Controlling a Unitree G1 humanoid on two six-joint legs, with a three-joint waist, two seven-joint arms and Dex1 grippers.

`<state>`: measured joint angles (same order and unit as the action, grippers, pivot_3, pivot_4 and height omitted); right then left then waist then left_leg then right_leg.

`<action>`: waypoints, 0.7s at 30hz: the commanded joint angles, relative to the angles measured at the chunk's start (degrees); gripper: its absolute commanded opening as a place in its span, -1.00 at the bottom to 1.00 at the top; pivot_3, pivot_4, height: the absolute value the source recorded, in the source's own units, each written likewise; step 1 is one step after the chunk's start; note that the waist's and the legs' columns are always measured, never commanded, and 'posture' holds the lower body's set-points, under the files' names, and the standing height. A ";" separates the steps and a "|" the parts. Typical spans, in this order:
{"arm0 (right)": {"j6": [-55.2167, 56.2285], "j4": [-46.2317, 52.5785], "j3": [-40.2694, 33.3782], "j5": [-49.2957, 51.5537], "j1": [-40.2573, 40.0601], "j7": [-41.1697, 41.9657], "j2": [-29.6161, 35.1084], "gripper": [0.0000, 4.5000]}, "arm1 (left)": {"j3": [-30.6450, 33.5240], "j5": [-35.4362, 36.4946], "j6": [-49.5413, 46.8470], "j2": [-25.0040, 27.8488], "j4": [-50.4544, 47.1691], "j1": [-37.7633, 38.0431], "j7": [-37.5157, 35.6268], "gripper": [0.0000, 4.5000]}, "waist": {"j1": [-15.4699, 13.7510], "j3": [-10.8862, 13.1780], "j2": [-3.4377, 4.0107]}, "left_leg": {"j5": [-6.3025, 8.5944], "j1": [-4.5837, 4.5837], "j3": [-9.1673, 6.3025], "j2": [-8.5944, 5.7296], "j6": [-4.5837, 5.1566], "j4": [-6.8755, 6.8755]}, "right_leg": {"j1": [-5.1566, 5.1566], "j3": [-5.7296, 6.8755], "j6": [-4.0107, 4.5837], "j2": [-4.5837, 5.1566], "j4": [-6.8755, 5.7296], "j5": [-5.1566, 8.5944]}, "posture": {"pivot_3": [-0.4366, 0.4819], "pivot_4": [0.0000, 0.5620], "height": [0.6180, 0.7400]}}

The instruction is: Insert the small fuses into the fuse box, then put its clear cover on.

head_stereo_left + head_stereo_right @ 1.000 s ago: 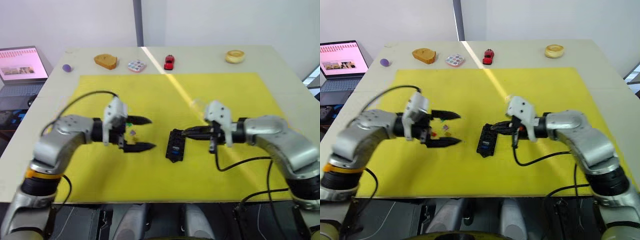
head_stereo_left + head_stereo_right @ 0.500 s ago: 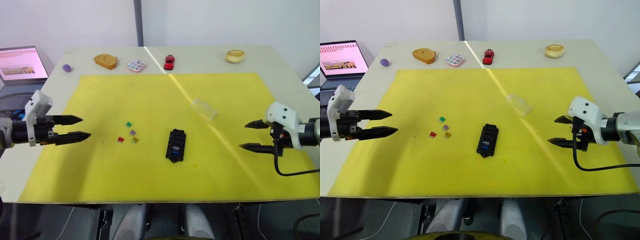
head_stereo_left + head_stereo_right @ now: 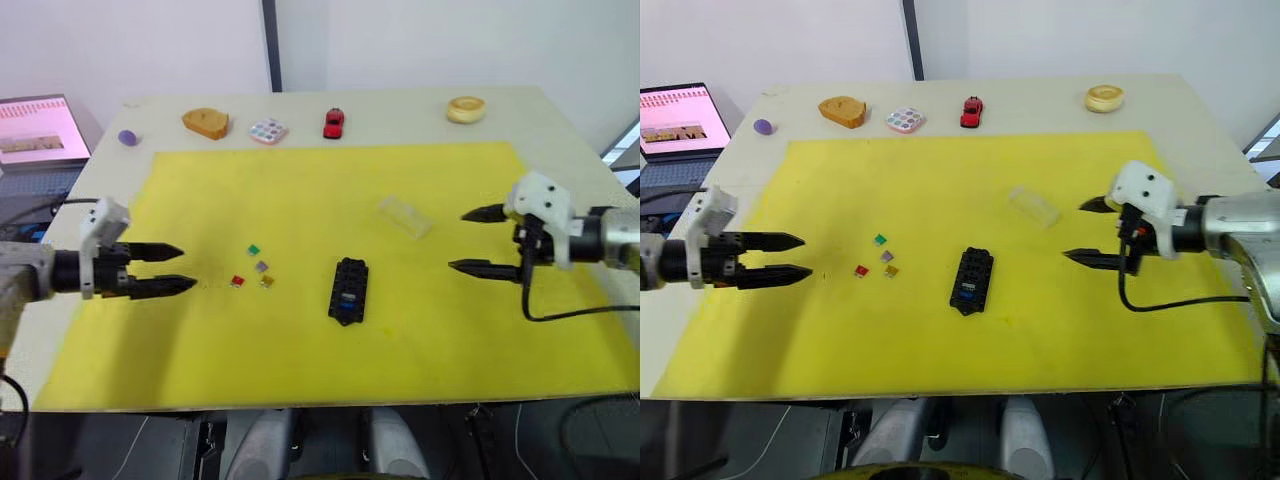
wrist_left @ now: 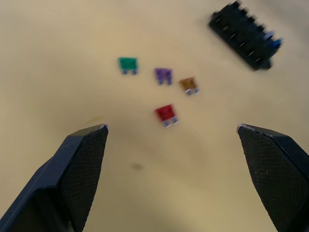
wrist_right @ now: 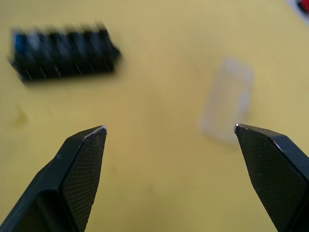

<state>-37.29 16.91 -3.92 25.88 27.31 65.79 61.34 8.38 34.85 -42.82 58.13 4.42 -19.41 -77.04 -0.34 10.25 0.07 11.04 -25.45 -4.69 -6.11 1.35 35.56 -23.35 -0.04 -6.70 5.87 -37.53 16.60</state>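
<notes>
The black fuse box (image 3: 348, 291) lies mid-mat with a blue fuse in its near end. Left of it lie loose small fuses: green (image 4: 128, 63), purple (image 4: 163, 74), amber (image 4: 189, 84) and red (image 4: 165, 113). The clear cover (image 3: 403, 216) rests on the mat, beyond and right of the box. My left gripper (image 3: 188, 268) hovers open at the mat's left side, pointing at the loose fuses, a short way from them. Out to the right of the box and cover, my right gripper (image 3: 457, 240) is open and holds nothing.
The yellow mat (image 3: 300, 190) covers most of the table. Along the far edge stand a purple ball (image 3: 127, 137), a brown piece (image 3: 206, 122), a dotted disc (image 3: 268, 131), a red toy car (image 3: 333, 123) and a pale ring (image 3: 466, 109). A laptop (image 3: 35, 130) sits off the left.
The right gripper, shut at the fuse box a second ago, has opened and drawn back to the right. The left gripper pulled away leftward from over the loose fuses.
</notes>
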 commanded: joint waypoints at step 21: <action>-3.73 13.40 11.53 -1.23 10.88 -6.28 -7.93 1.00 | -15.06 -6.13 -11.24 -12.64 23.28 -15.51 -3.93 0.25 | -0.42 -0.04 -0.09 | -0.01 0.03 -0.02 -0.06 0.03 0.26 | -0.01 0.02 -0.02 0.00 -0.17 -0.01 | -0.05 -0.47 1.00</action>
<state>-41.08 28.55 8.53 24.89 37.19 59.95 53.26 -5.01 29.46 -53.26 46.00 27.03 -34.75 -80.22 -0.76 10.21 -0.02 11.03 -25.43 -4.71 -6.17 1.38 35.83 -23.36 -0.02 -6.72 5.88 -37.70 16.59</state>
